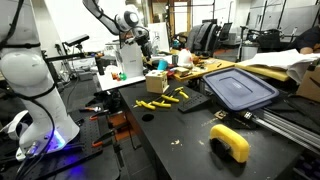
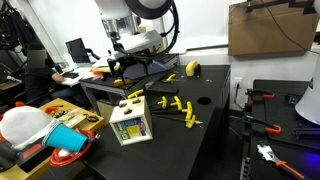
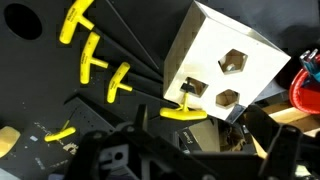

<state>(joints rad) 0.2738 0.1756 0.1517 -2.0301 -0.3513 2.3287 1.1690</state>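
While the gripper [image 3: 185,150] is held wide open and empty above the white shape-sorting box [image 3: 215,50], a yellow T-peg [image 3: 183,108] is seen sticking in the box's holed face. Insertion is judged unfinished, and a squarer regrasp is called for.

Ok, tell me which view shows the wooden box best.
The wrist view: the wooden box is close and large, and its holes are sharp. In exterior view 1 the box is small and distant, with the holes hard to make out.

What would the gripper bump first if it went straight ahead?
Probably the yellow T-shaped plastic piece sticking in the white box with shaped holes, just beyond the gripper; depth is unclear.
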